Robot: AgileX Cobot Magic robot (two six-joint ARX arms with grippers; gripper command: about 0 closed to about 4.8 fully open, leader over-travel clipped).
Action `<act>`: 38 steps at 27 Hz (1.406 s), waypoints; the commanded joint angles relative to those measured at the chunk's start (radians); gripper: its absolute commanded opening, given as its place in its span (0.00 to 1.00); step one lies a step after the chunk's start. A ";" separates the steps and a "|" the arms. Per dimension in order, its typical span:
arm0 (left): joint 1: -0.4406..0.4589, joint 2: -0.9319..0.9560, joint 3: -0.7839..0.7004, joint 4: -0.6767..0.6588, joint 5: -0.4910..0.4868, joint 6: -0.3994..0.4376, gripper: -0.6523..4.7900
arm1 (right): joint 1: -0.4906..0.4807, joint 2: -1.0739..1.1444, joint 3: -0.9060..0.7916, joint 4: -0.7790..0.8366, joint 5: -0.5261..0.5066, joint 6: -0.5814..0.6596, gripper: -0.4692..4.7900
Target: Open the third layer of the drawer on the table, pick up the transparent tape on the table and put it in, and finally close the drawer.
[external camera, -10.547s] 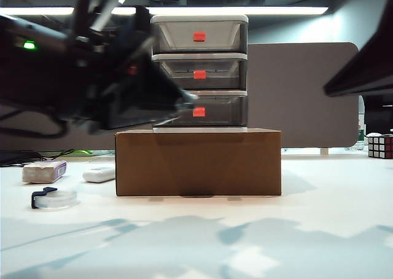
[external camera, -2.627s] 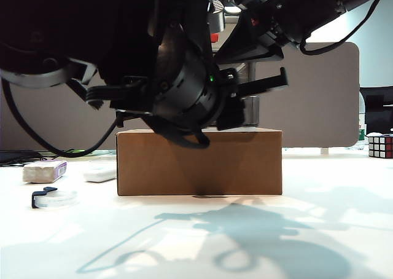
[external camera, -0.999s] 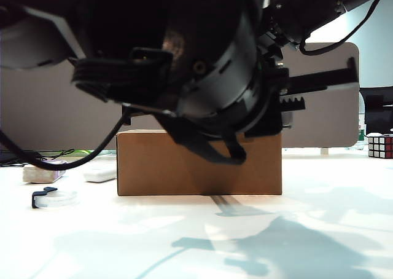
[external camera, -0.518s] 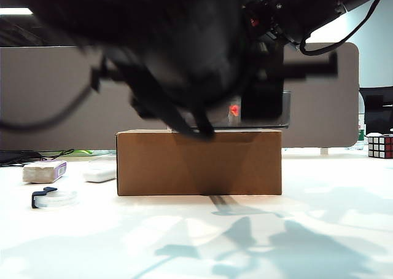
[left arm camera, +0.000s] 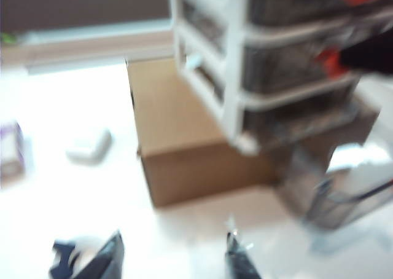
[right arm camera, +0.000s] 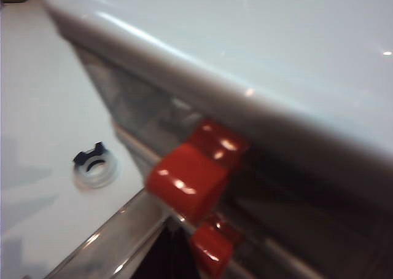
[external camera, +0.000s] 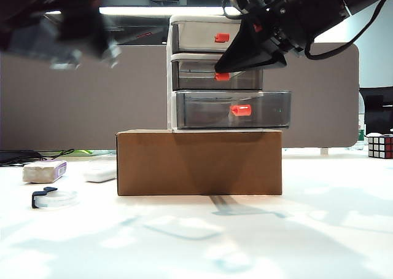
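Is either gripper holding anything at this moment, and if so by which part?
Nothing is held by the left gripper: its fingers stand apart over the table, nothing between them. The right gripper sits against the drawer top; its jaws are shut, with nothing between them.

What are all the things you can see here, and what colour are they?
drawer: one, white frame, three smoky-grey layers with red tabs, on the cardboard box.
third layer: lowest, pulled out.
cardboard box: one, brown, table middle.
transparent tape: one, clear with black clip, front left.
remote-like thing: one, white, left of box.
block: one, grey-white, purple label, far left.
puzzle cube: one, multicoloured, far right.
table: white.
left gripper: fingers apart, above the table, near tape.
right gripper: black, at the drawer's upper tabs.
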 commanded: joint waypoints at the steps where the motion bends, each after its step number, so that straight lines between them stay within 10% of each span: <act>1: 0.220 -0.081 0.000 -0.152 0.338 0.077 0.49 | 0.002 -0.006 0.005 0.002 -0.026 -0.002 0.08; 10: 0.814 -0.061 -0.003 -0.153 1.052 0.430 0.57 | 0.004 -0.010 0.005 -0.007 -0.056 0.009 0.08; 13: 0.865 -0.047 -0.019 -0.148 1.067 0.650 0.60 | 0.008 -0.010 0.005 -0.009 -0.057 0.009 0.08; 17: 0.879 0.012 -0.032 -0.130 1.047 0.840 0.89 | 0.006 -0.010 0.005 -0.026 -0.060 0.008 0.08; 38: 0.926 0.528 -0.031 0.279 1.083 0.800 0.92 | 0.004 -0.010 0.005 -0.133 -0.055 -0.034 0.08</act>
